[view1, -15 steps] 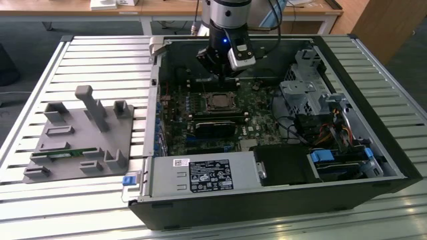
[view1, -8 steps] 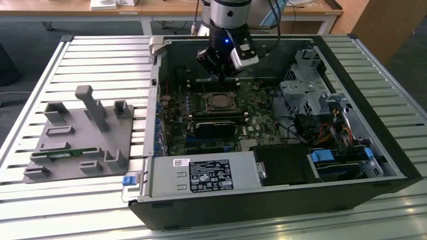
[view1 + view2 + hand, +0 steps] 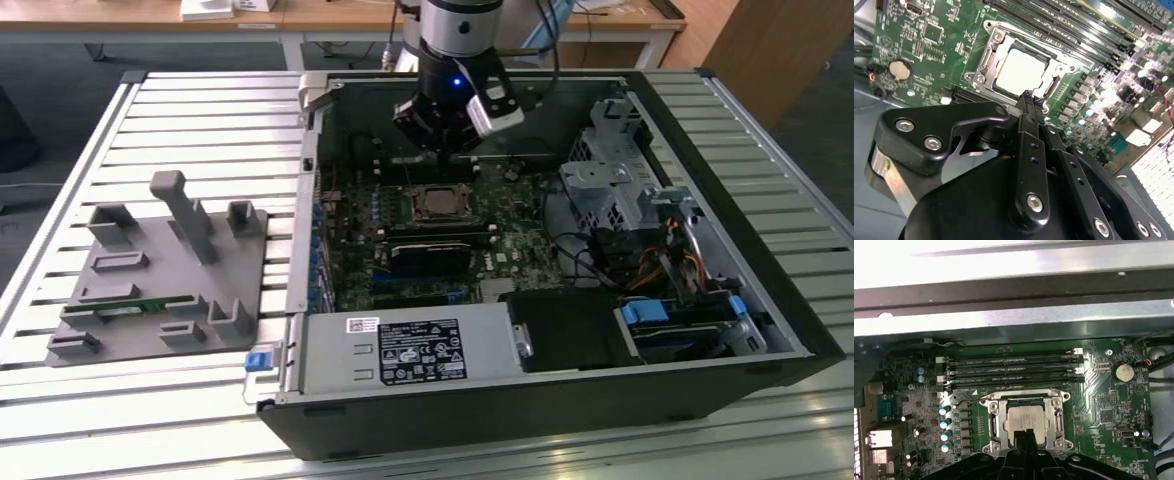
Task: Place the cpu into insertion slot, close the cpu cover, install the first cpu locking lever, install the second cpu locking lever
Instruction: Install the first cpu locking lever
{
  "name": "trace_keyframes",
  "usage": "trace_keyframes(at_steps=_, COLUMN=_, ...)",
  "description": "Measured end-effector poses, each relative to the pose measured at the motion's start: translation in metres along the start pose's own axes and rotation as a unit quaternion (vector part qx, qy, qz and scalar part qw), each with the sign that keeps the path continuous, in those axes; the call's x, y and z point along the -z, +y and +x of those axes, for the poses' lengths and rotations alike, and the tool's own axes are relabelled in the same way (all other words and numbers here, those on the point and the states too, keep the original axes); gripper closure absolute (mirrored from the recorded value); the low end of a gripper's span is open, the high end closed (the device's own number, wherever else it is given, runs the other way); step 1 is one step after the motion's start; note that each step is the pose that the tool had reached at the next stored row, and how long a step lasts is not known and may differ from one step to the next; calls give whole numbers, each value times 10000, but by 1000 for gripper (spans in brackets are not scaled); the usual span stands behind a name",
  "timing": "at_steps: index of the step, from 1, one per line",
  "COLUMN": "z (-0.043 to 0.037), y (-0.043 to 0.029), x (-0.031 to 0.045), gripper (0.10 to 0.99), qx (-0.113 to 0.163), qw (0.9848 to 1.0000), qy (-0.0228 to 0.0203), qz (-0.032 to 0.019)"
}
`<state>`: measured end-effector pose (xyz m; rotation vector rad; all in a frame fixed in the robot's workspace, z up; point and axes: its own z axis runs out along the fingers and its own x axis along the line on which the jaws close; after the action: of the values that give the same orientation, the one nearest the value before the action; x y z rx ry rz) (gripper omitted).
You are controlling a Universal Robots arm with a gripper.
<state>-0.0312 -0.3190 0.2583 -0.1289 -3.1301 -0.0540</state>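
Sitting in the silver-rimmed square insertion slot point(image 3: 412, 205), mid-frame in the exterior view, the flat silver-grey square cpu point(image 3: 1026, 421) is judged light, stiff and fragile, best gripped by its edges. The black pincer point(image 3: 1029, 96) is drawn narrow, empty, just beside it.

light: bright, even | glare: metal panel point(image 3: 1004, 270) washed white | shadows: soft, faint

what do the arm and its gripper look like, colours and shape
The arm ends in a silver-grey cylindrical wrist section. The gripper is matte black: a bulky body, curved link plates held by silver screws, and two slim straight jaws. In the exterior view a small blue light glows on its body and a pale grey box sits on its side.
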Motion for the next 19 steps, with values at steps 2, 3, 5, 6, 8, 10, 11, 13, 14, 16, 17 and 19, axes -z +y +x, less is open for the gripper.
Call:
trace_keyframes(at_steps=2, z=4, y=0, x=0, gripper=980, qx=111, qw=9999, qy=4, qz=1)
trace_keyframes(at_steps=3, z=9, y=-1, x=0, gripper=980, qx=156, qw=9999, qy=5, qz=1)
trace_keyframes(at_steps=5, z=32, y=-5, x=-1, gripper=980, qx=194, qw=9998, qy=2, qz=0)
trace_keyframes(at_steps=6, z=48, y=-8, x=-1, gripper=980, qx=199, qw=9998, qy=-4, qz=0)
trace_keyframes(at_steps=8, z=85, y=-11, x=-2, gripper=980, qx=202, qw=9998, qy=-44, qz=-4)
trace_keyframes(at_steps=10, z=122, y=-14, x=-3, gripper=980, qx=203, qw=9998, qy=-84, qz=-6)
trace_keyframes(at_steps=11, z=137, y=-15, x=-3, gripper=980, qx=204, qw=9997, qy=-97, qz=-7)
trace_keyframes(at_steps=13, z=172, y=-18, x=-3, gripper=980, qx=206, qw=9997, qy=-139, qz=-9)
trace_keyframes(at_steps=14, z=186, y=-19, x=-3, gripper=980, qx=206, qw=9997, qy=-158, qz=-10)
trace_keyframes(at_steps=16, z=213, y=-22, x=-3, gripper=980, qx=207, qw=9996, qy=-192, qz=-13)
trace_keyframes(at_steps=17, z=228, y=-23, x=-4, gripper=980, qx=208, qw=9996, qy=-209, qz=-14)
trace_keyframes(at_steps=19, z=268, y=-26, x=-4, gripper=980, qx=210, qw=9995, qy=-245, qz=-22)
